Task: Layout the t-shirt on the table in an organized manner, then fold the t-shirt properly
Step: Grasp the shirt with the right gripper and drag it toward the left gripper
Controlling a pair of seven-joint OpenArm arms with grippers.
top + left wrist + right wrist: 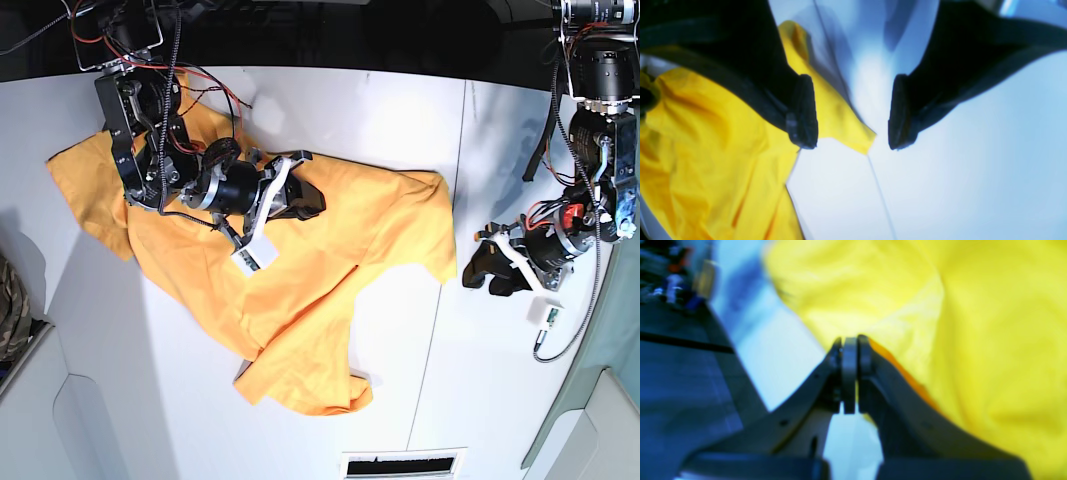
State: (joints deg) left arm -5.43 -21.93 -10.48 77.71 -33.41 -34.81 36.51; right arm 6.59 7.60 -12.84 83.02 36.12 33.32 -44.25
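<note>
Yellow t-shirt [300, 270] lying crumpled across the white tabletop [400, 130], not flat yet. Right gripper [850, 350] fingers pressed together, holding nothing, above the cloth. Left gripper [851, 111] fingers spread wide by the shirt's corner, ready to grab.

Orange-yellow t-shirt [300, 270] – wrinkled, spread crookedly across the white table [400, 110].
</note>
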